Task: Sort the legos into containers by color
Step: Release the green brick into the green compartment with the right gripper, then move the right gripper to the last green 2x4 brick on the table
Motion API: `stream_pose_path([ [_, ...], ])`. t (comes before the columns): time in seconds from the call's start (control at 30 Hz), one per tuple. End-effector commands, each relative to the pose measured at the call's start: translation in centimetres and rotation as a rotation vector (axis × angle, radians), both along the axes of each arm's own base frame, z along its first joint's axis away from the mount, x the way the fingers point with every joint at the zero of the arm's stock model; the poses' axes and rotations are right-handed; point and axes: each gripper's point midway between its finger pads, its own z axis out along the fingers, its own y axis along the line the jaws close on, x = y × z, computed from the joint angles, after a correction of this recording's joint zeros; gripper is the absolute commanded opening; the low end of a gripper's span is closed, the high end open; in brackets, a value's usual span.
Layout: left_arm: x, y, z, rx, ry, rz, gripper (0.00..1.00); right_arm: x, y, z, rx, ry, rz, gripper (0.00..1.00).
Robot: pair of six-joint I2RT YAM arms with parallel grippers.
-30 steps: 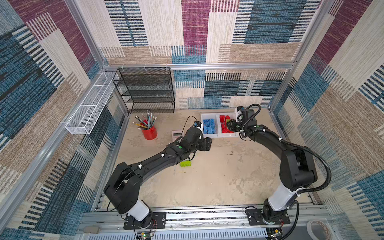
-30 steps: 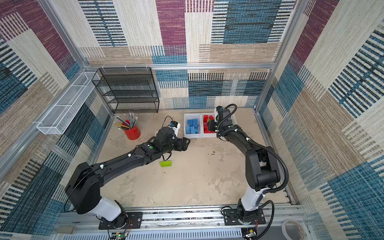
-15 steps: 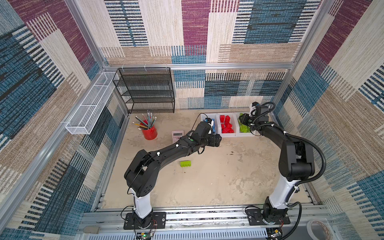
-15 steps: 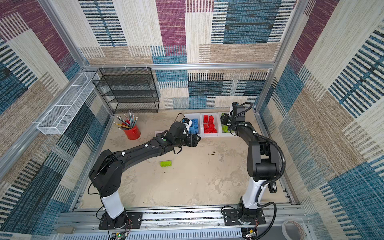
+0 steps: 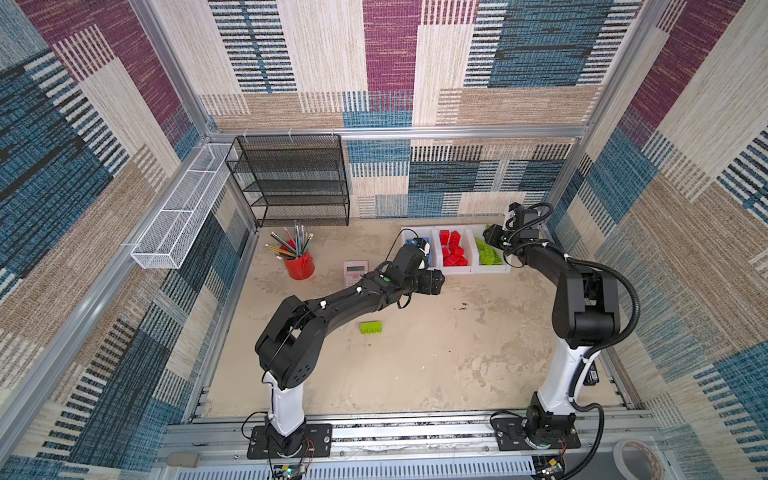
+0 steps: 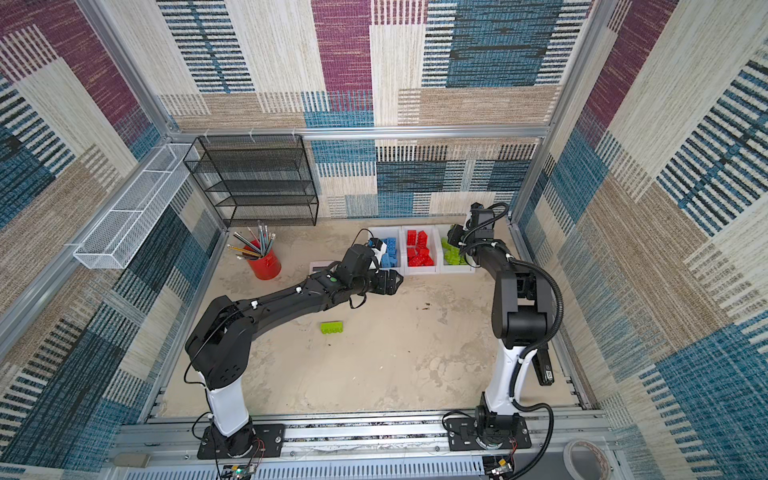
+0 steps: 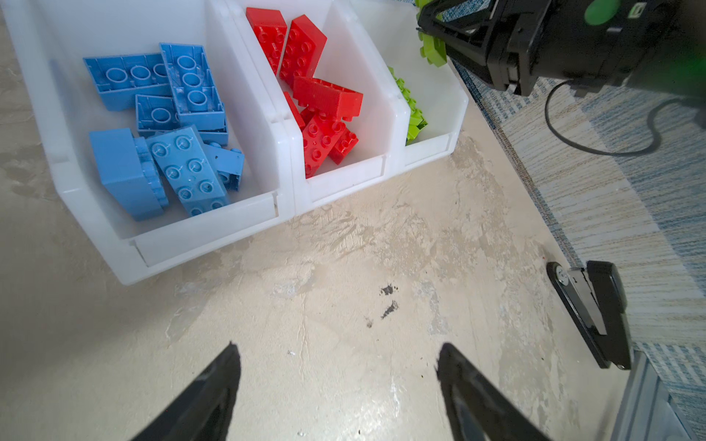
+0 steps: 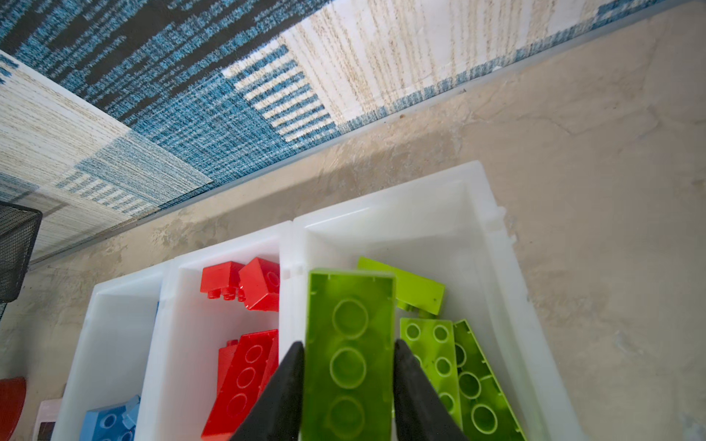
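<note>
Right gripper (image 5: 492, 237) has swung from the middle of the containers (image 5: 457, 269) to their end bin. Left gripper (image 5: 434, 282) has reached nearer them.

Top views: loose lime brick (image 6: 332, 327) on the table (image 6: 374, 365), well apart from the containers.

Left wrist: left gripper's jaws spread wide, empty, over bare table. Blue legos (image 7: 183, 114) and red legos (image 7: 324, 99) lie in separate bins.

Right wrist: jaws clamp the held lime brick (image 8: 349, 324), underside up, above the green legos (image 8: 439, 355) in the end bin.
</note>
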Motion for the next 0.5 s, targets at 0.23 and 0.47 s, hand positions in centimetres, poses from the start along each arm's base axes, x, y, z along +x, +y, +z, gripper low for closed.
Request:
stream_pose_path([
  [0.23,-0.7,0.9,2.9,-0.047,-0.055,0.009,0.82,-0.9,0.7,2.9,0.022,-0.058,0.029,0.58],
  [0.47,-2.7,4.7,5.1,-0.061,-0.113,0.089,0.82,-4.3,7.4,4.1,-0.014,-0.083,0.22,0.75],
])
